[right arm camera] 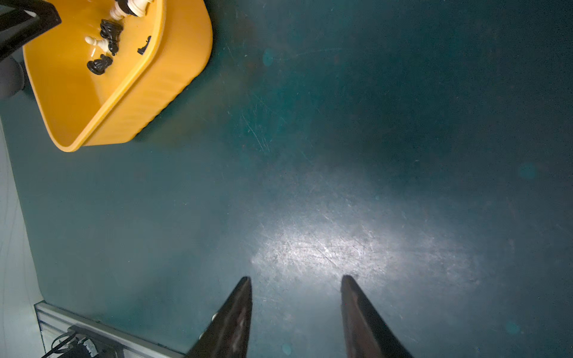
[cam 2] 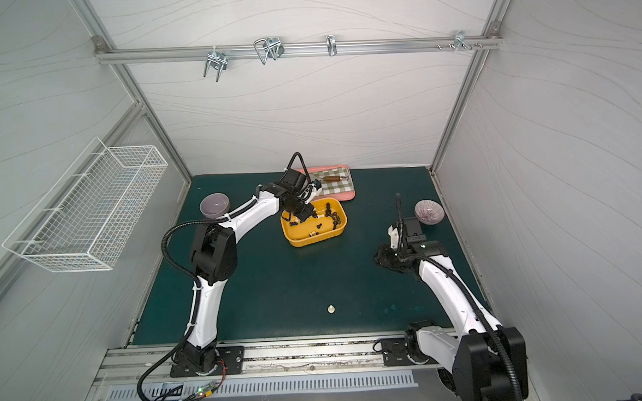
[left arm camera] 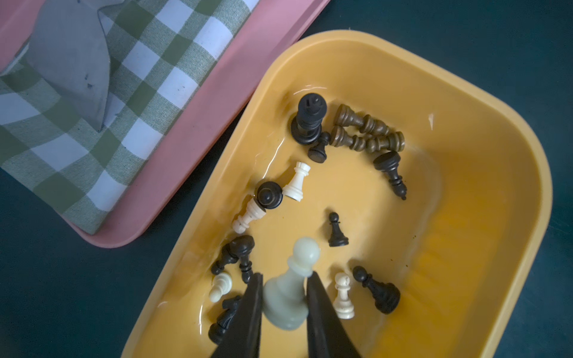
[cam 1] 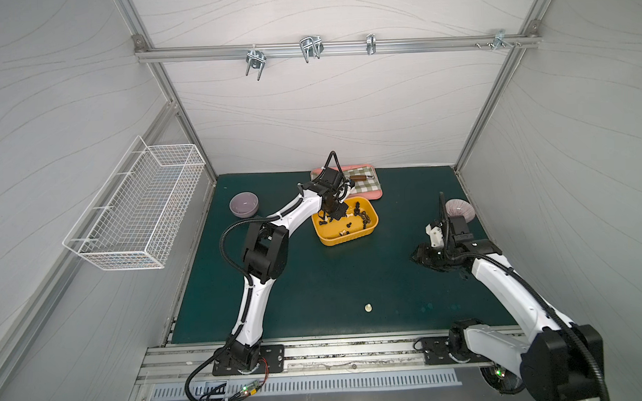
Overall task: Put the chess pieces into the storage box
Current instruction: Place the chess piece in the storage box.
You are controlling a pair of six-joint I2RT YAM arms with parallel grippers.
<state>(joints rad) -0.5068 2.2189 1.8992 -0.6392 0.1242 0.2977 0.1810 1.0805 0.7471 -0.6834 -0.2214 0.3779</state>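
The yellow storage box (cam 1: 350, 240) (cam 2: 313, 242) sits on the green mat behind the middle. Several chess pieces lie in it, black, brown and cream, among them an upright black king (left arm camera: 310, 117). My left gripper (cam 1: 331, 214) (left arm camera: 285, 274) hangs over the box's left part, shut on a cream-white pawn (left arm camera: 288, 297) held by its base above the box floor. One cream piece (cam 1: 368, 307) (cam 2: 331, 309) lies alone on the mat near the front edge. My right gripper (cam 1: 419, 256) (right arm camera: 296, 276) is open and high over bare mat at the right, with nothing between its fingers.
A pink tray (cam 1: 374, 196) with a green checked cloth and a brown-handled tool (cam 1: 359, 177) stands just behind the box. A purple bowl (cam 1: 243, 204) is at the back left and a striped bowl (cam 1: 459, 208) at the right. A white wire basket (cam 1: 136, 211) hangs on the left wall.
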